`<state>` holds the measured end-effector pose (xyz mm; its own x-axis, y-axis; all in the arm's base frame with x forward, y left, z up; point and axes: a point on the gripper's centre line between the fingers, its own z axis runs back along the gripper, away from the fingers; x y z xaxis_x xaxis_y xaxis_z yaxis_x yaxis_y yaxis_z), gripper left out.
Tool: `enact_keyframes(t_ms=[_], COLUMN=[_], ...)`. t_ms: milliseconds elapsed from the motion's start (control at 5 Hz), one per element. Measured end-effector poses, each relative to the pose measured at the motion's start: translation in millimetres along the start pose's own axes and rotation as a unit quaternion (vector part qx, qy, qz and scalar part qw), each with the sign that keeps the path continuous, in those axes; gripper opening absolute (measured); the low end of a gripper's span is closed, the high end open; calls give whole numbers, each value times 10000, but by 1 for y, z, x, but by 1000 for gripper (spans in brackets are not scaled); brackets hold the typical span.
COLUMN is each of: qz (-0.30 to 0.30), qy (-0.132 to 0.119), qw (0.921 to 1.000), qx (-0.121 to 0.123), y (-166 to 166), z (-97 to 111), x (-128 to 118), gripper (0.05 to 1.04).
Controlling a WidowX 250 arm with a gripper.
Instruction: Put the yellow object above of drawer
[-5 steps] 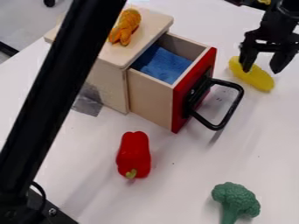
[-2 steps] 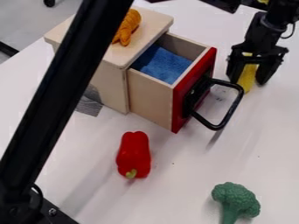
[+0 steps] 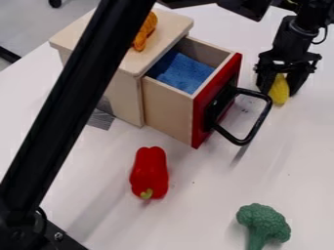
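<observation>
In the camera view, the pincer [image 3: 281,84] at 2 o'clock grasps the yellow object [image 3: 279,93] between its 2 fingers, near the black handle [image 3: 261,118] of the open drawer [image 3: 171,110]. 1 blue cloth [image 3: 180,72] lies inside. On the desk [image 3: 196,205], 1 red pepper [image 3: 149,171] sits between 6 and 7 o'clock.

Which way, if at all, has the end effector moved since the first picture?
Yes: judged against the handle, the end effector moved left and down in view, nearer to it.
</observation>
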<state>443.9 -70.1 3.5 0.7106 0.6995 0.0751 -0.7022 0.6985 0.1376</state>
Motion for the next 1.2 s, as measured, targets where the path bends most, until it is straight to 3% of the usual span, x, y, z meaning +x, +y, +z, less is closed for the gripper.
enact_keyframes(t_ms=[200, 400, 600, 800, 1000, 1200], qz=[-646, -1774, -2551, -2669, -2723, -2740], qy=[-246, -569, -793, -797, -740, -656], qw=[9976, 9825, 9632, 9582, 9541, 9516], qx=[73, -62, -298, -649, -1007, -1224], y=[-2, -11, -22, -27, -7, 33], z=[2, 10, 34, 68, 117, 150], x=[4, 13, 23, 31, 45, 59], gripper=[616, 615, 615, 614, 614, 614])
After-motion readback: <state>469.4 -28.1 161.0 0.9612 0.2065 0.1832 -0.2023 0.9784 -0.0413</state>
